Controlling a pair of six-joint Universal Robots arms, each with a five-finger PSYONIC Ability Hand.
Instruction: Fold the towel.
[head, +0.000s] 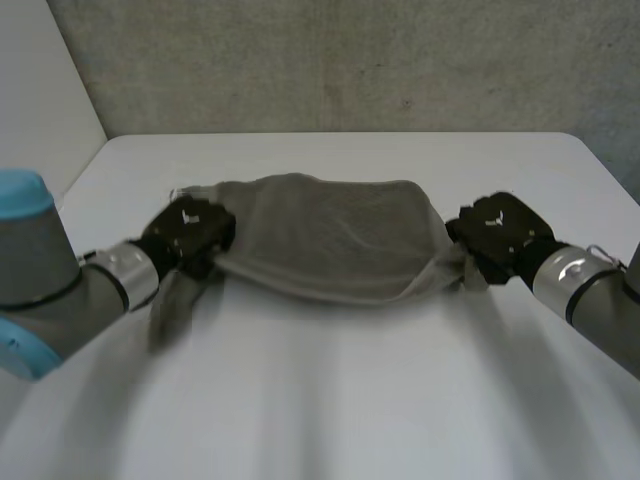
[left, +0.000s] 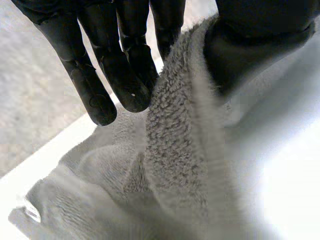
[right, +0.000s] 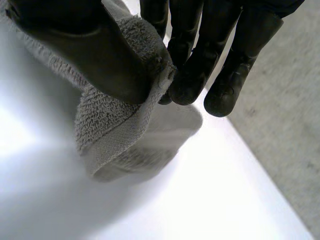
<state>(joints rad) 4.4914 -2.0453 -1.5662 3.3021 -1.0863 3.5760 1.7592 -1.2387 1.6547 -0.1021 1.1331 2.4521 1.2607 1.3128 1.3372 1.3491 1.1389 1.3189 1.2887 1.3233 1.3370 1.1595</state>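
A: Fingers (left: 102, 95), left hand (head: 190, 235): straight, set against the thumb (left: 250, 45), with a thick terry edge of the towel (head: 330, 235) pinched between. Enter that as item one.

B: Entered. Item two, right hand (head: 500, 235)?

A: Same condition. Its fingers (right: 195, 75) and thumb (right: 85, 45) nip one end of the cloth. That end looks to hang clear of the table (head: 330, 400), with a shadow under it.

B: Item three, towel, grey. Location?

A: Strung between the two hands across the far middle of the white table, one hand at each end, sagging in the middle like a sling. One loose tail droops beneath the left hand. How much of the belly rests on the tabletop I cannot tell from where I stand.

B: Condition of the task?

A: By my reckoning, early to midway. Done: both ends gripped, cloth gathered up. Outstanding: the held edge is not yet laid over onto the opposite one, no flat layer or crease is on show, and the tail wants tidying. No finished fold to record.
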